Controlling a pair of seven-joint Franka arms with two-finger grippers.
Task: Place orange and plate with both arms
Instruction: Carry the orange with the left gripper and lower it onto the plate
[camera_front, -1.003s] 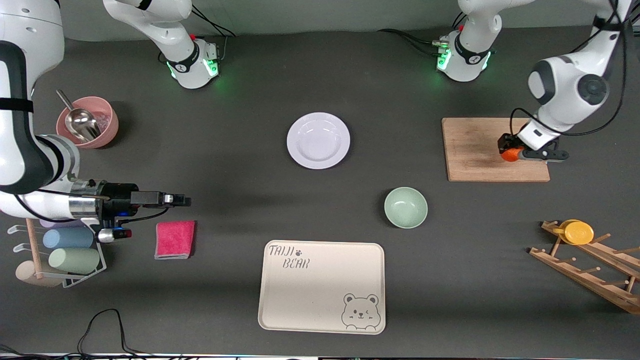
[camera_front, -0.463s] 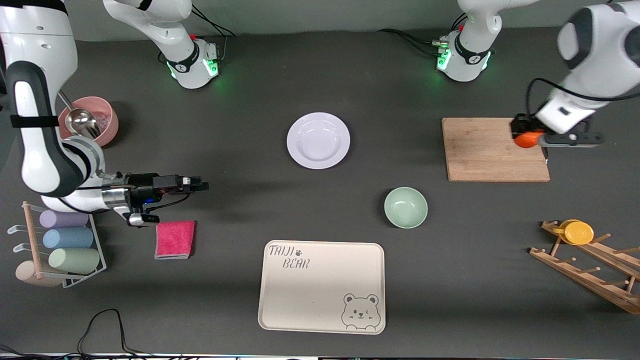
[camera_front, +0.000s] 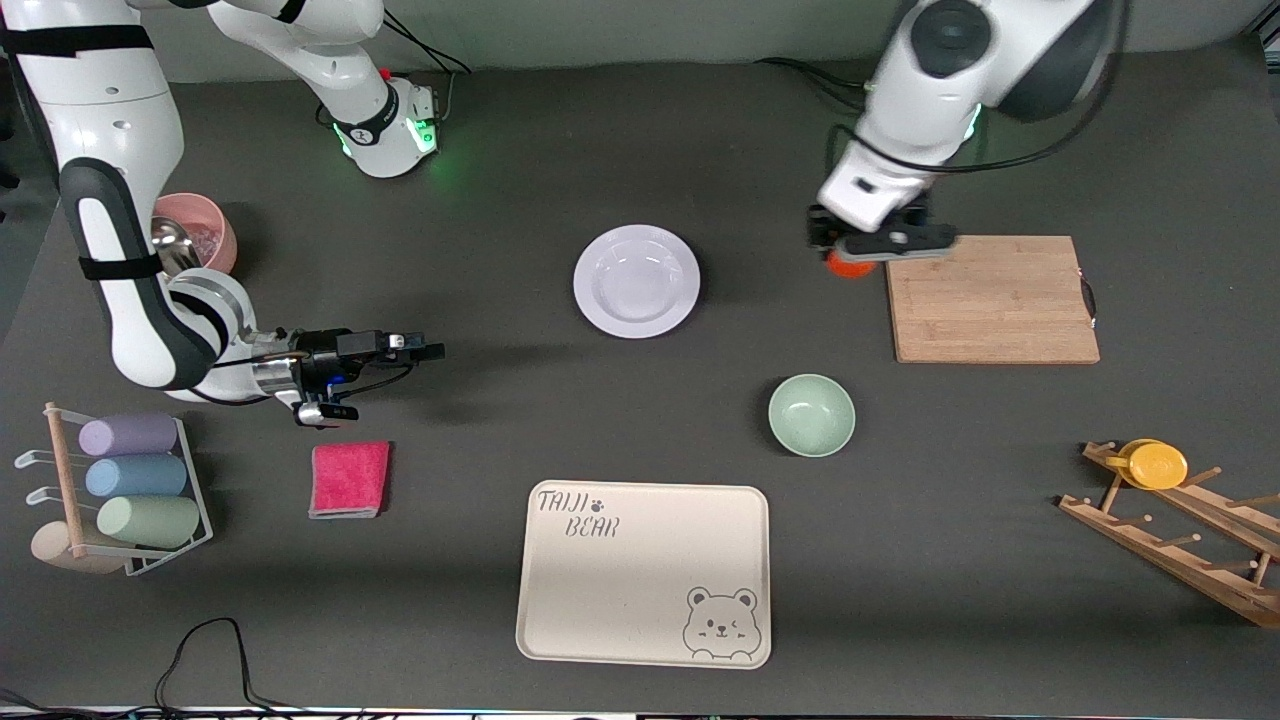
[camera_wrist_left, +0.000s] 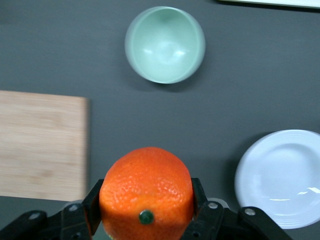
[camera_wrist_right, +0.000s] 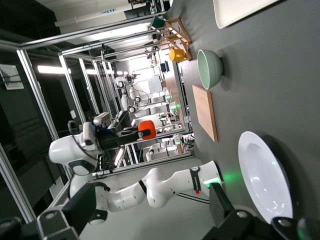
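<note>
seen past the right gripper (camera_wrist_right: 150, 217), its two dark fingers (camera_wrist_right: 75, 210) spread wide with nothing between them: a grey bench (camera_wrist_right: 280, 85) carrying a white plate (camera_wrist_right: 262, 175), a wooden board (camera_wrist_right: 205, 119) edge-on, a pale green bowl (camera_wrist_right: 210, 68) and the corner of a cream tray (camera_wrist_right: 240, 11). near the bowl, a wooden rack (camera_wrist_right: 175, 31) with a yellow mug (camera_wrist_right: 176, 54) on it. up in the air above the bench, the left gripper (camera_wrist_right: 131, 131), jaws clamped on an orange (camera_wrist_right: 147, 129). by the plate, a white arm base (camera_wrist_right: 165, 187) lit green.
</note>
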